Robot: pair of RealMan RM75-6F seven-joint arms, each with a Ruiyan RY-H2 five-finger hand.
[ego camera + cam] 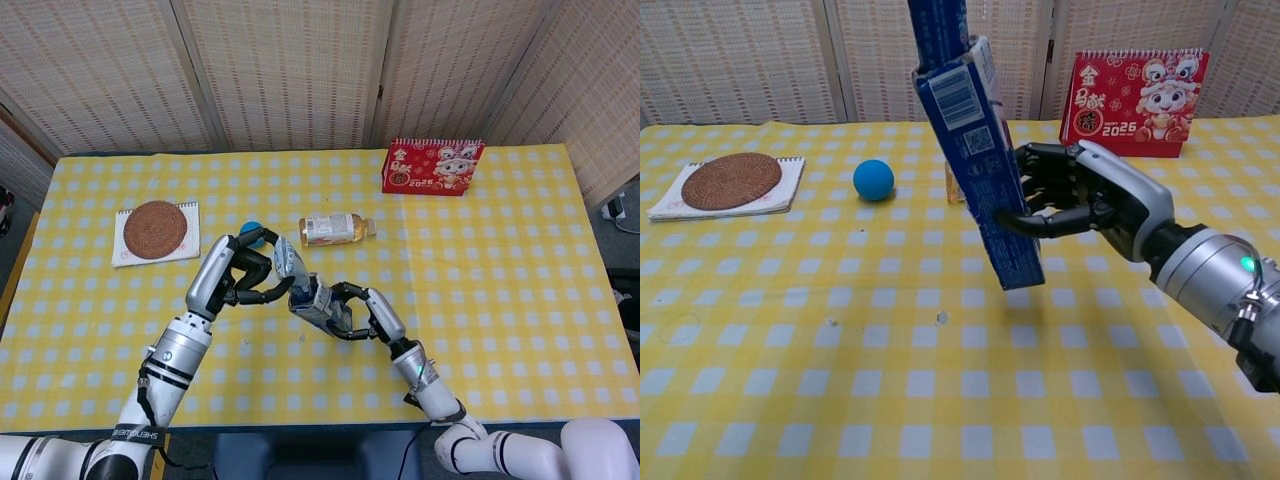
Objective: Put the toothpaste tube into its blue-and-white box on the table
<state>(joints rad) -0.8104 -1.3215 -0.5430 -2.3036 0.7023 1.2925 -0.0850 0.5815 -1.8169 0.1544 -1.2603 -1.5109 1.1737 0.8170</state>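
Observation:
My right hand (1080,200) (362,308) grips the blue-and-white box (978,180) (318,302) above the table, tilted, with its open end up. The toothpaste tube (940,30) (287,265) comes down from the top edge of the chest view and its lower end is inside the box's mouth. My left hand (240,275) holds the tube's upper part; that hand shows only in the head view.
A blue ball (873,179), a small bottle lying on its side (333,228), a woven coaster on a notepad (730,180) and a red calendar (1135,103) stand on the yellow checked table (840,400). Small crumbs lie near the middle.

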